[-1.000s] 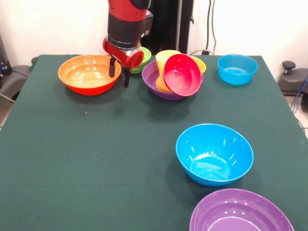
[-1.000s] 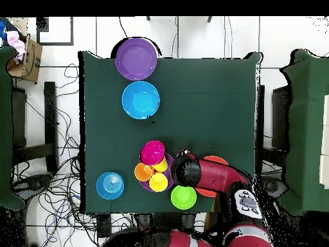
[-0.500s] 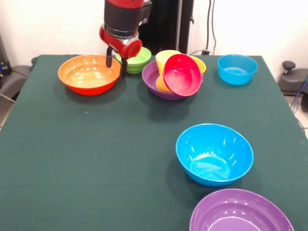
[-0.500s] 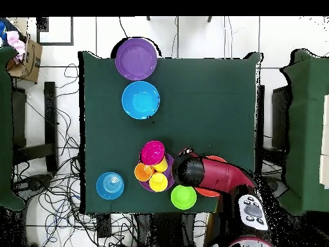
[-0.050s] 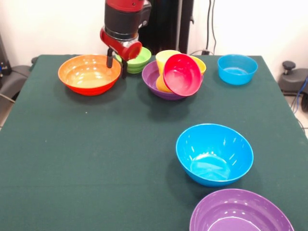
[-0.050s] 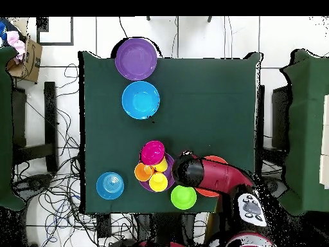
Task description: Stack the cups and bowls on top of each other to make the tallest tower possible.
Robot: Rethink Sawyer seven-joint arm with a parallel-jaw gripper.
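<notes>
No writing shows anywhere; the green table point(image 5: 72, 159) carries, upright and mouth-up, a near purple bowl point(image 5: 240, 211), a large blue bowl point(image 5: 214, 153) and an orange bowl point(image 5: 88, 73). A far purple bowl point(image 5: 153, 77) holds the yellow cup point(image 5: 166, 60), orange cup point(image 6: 142, 172) and a red bowl point(image 5: 182, 74) tipped on edge. The gripper point(image 5: 117, 62) hangs with fingers fully parted and empty between the orange bowl and the light green bowl point(image 5: 138, 60), the small blue bowl point(image 5: 237, 69) well apart.

Site I'm driving: robotics lab | green-clothed bench point(image 5: 72, 159) | loose cables point(image 6: 61, 186) across tiled floor point(image 6: 193, 35) | cardboard box point(image 6: 29, 58) stowed beside
</notes>
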